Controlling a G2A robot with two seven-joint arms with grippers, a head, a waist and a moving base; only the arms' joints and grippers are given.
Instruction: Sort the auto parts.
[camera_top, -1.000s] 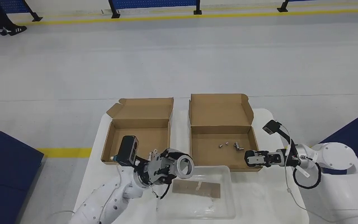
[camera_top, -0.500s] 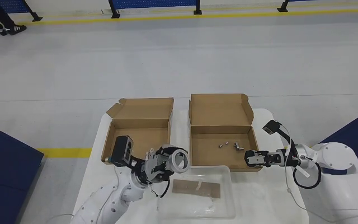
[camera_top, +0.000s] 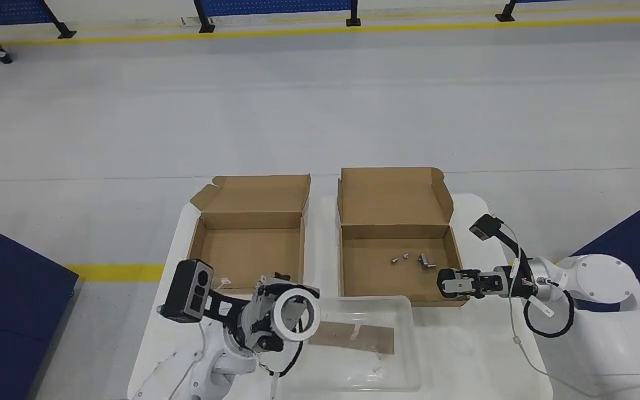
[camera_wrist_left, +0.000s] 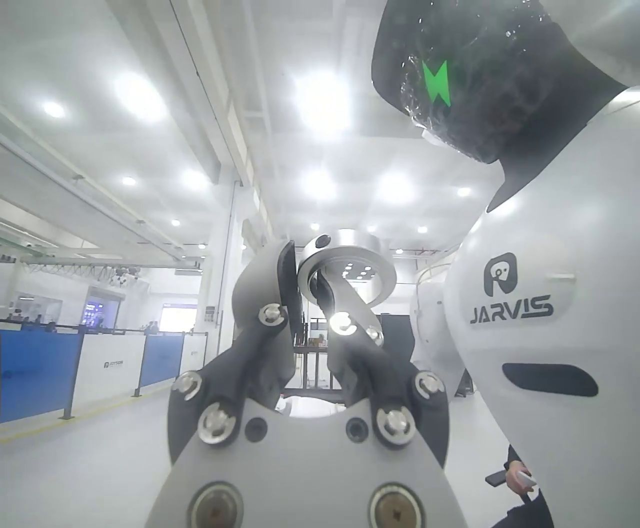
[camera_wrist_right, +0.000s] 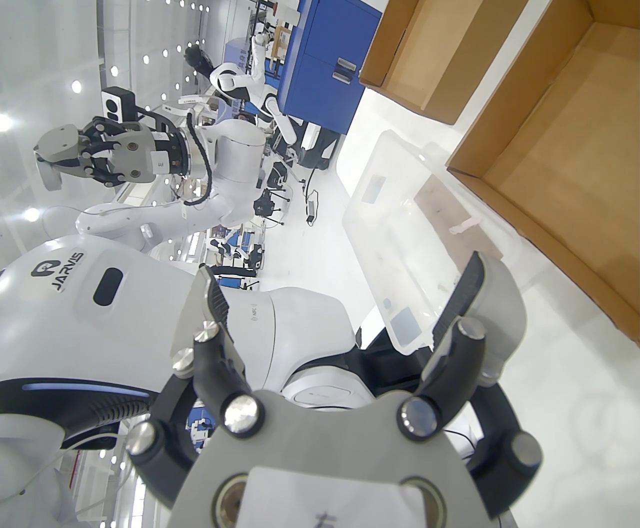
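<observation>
Nearest the robot, the left fingers (camera_wrist_left: 270, 290) are clamped on a silver metal ring (camera_wrist_left: 350, 242). One finger runs through its bore and the other presses on its outer wall. The arm is turned so that the ring faces upward. It is held in the air just beside the left end of a clear plastic bin (camera_top: 408, 350) on the white counter (camera_top: 470, 350); whether it overlaps the bin's rim is hard to tell from above. A brown cardboard strip (camera_top: 350, 335) lies in the bin. To the right and a little farther out, the right fingers (camera_wrist_right: 492, 300) are spread wide with nothing between them, at the near right corner of the right cardboard box (camera_top: 370, 272). A few small metal parts (camera_top: 412, 258) lie on that box's floor. The left cardboard box (camera_top: 245, 255) stands beside it, a gap between them, both with lids folded back.
</observation>
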